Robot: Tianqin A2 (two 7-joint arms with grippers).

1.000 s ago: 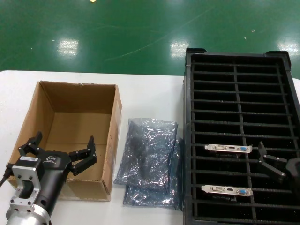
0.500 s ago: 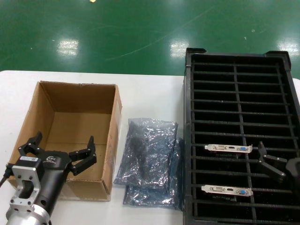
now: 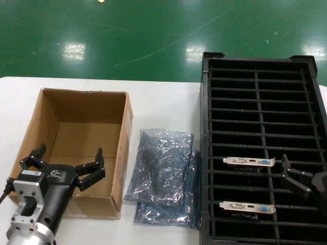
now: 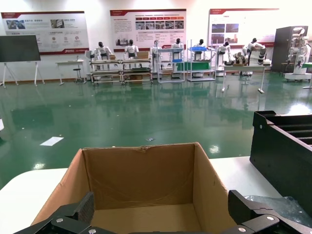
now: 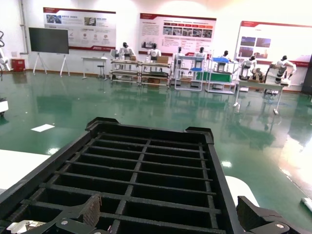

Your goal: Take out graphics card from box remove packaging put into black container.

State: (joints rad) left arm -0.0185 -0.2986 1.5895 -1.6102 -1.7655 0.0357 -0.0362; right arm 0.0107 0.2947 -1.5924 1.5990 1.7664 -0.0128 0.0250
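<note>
Two graphics cards point(image 3: 249, 162) already stand crosswise in the black container point(image 3: 204, 153), just beside the spread right pincer point(image 3: 294, 178); the left pincer point(image 3: 64, 166), jaws apart, hovers over the box point(image 3: 125, 132).

left end effector point(image 3: 62, 166) spread, right end effector point(image 3: 296, 178) spread

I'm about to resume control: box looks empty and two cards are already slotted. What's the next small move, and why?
Probably lift the right gripper clear of the black container. Both graphics cards stand in slots, two emptied bags lie on the table, and the box shows only bare cardboard inside. The left gripper hangs open over the box's near edge, holding nothing.
</note>
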